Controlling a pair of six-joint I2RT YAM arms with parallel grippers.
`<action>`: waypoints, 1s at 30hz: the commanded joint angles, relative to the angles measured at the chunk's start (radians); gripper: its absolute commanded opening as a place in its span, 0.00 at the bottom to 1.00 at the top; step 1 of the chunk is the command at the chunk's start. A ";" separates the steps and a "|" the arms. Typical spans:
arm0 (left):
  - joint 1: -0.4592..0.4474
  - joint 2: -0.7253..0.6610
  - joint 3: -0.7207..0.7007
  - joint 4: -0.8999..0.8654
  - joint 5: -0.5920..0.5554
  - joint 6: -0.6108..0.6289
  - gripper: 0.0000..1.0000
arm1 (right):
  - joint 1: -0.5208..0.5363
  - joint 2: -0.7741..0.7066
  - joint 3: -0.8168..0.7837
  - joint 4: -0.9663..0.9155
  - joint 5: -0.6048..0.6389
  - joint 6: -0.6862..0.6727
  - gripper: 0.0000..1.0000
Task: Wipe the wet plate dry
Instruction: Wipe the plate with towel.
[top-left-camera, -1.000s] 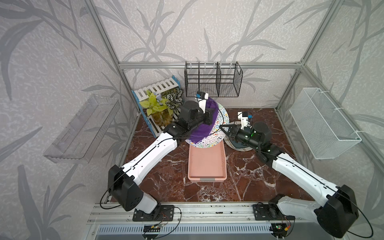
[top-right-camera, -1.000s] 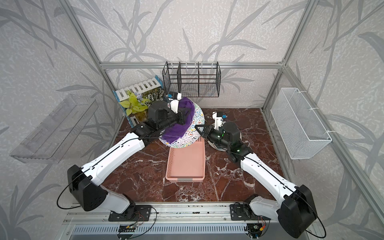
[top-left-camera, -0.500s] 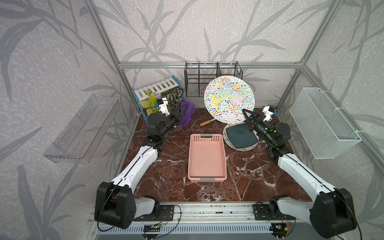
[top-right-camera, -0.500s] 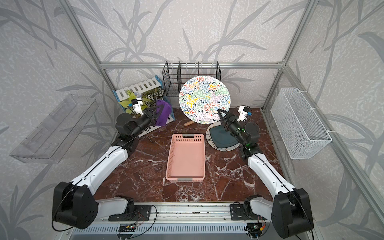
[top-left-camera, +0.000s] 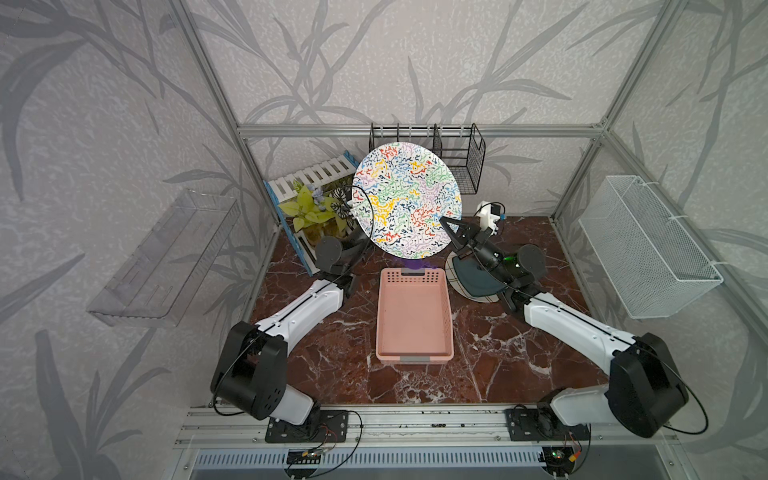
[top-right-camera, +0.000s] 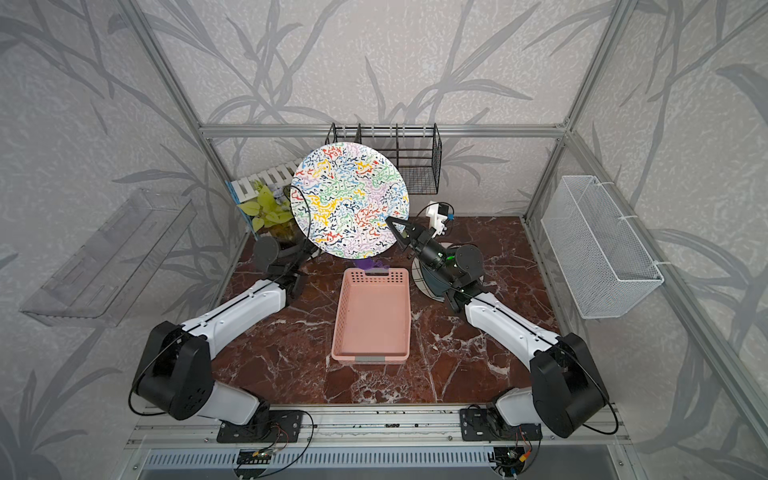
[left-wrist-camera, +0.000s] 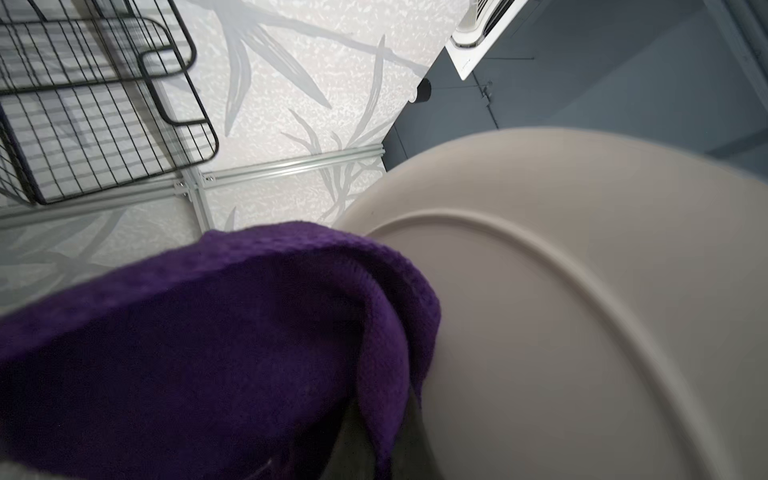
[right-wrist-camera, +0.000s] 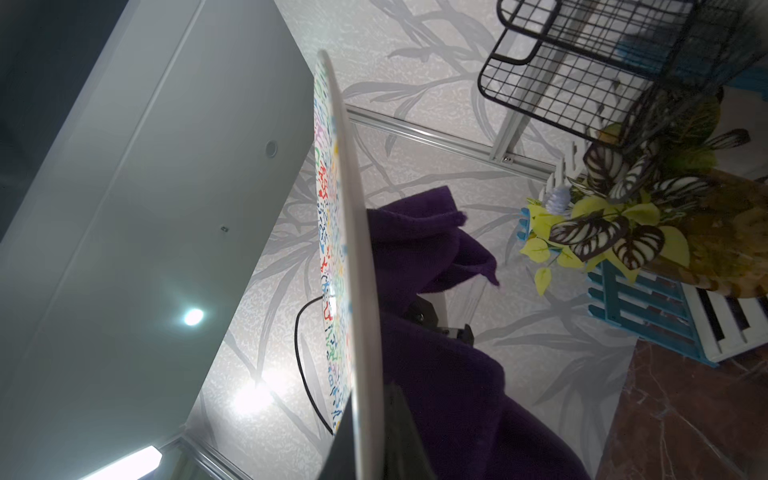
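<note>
Marble tabletop (top-left-camera: 332, 374), pink basket (top-left-camera: 413, 324), dark plate (top-left-camera: 471, 281)

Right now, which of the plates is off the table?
The squiggle-patterned plate: the right gripper holds it by the rim, tilted up in the air. The dark plate lies flat on the table.

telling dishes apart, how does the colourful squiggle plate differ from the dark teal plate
The colourful squiggle-patterned plate is held aloft, tilted on edge; the dark teal plate lies flat on the marble table. The squiggle plate is patterned all over; the teal one is plain. The squiggle plate is round; the teal one is square with rounded corners.
</note>
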 joint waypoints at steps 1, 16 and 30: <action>-0.026 -0.077 0.032 0.166 -0.008 0.009 0.00 | -0.069 -0.014 0.006 0.001 0.070 0.015 0.00; 0.007 -0.178 0.069 -0.121 0.044 0.299 0.00 | -0.045 -0.066 0.119 -0.271 0.045 -0.199 0.00; 0.074 -0.426 0.058 -1.247 -0.304 1.144 0.00 | -0.377 -0.609 -0.156 -1.018 0.305 -0.433 0.00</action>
